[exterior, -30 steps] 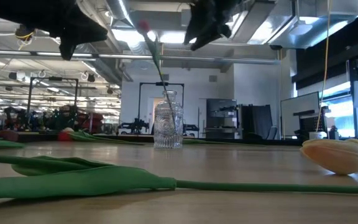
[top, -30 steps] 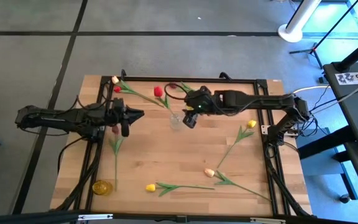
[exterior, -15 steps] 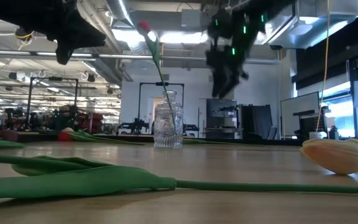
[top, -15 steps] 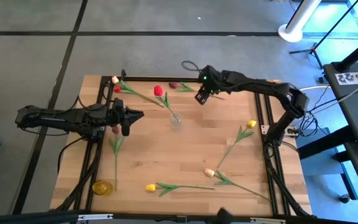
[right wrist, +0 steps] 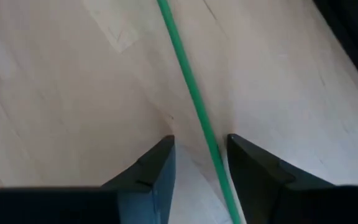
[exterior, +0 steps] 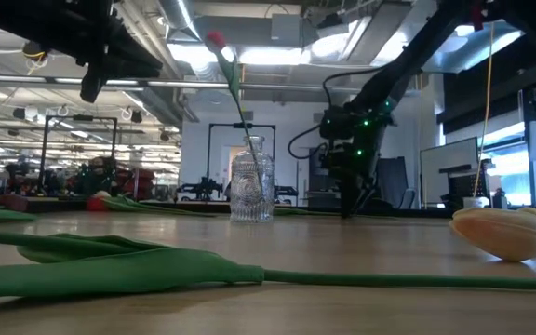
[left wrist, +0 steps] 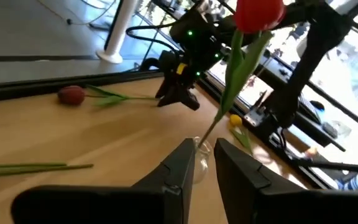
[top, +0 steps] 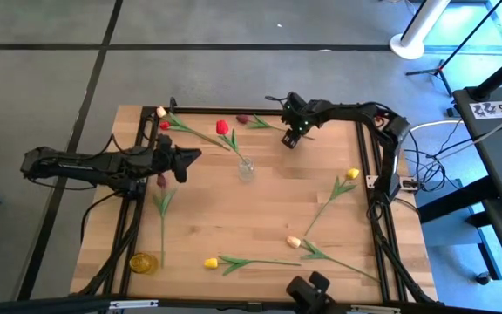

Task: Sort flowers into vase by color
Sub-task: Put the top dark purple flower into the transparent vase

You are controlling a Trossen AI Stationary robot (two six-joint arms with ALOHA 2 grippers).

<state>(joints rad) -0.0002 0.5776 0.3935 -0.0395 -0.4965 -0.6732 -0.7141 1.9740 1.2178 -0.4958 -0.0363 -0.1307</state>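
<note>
Right pincer down, straddling a stem; left arm raised.

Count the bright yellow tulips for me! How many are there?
2. One yellow tulip lies near the right edge of the table; the other yellow tulip lies near its front edge. Two paler cream tulips are not counted. None seems hidden.

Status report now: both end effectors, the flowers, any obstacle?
Right end effector low, astride green stem. Left end effector waiting, empty. Red tulip in vase. No obstacle seen.
</note>
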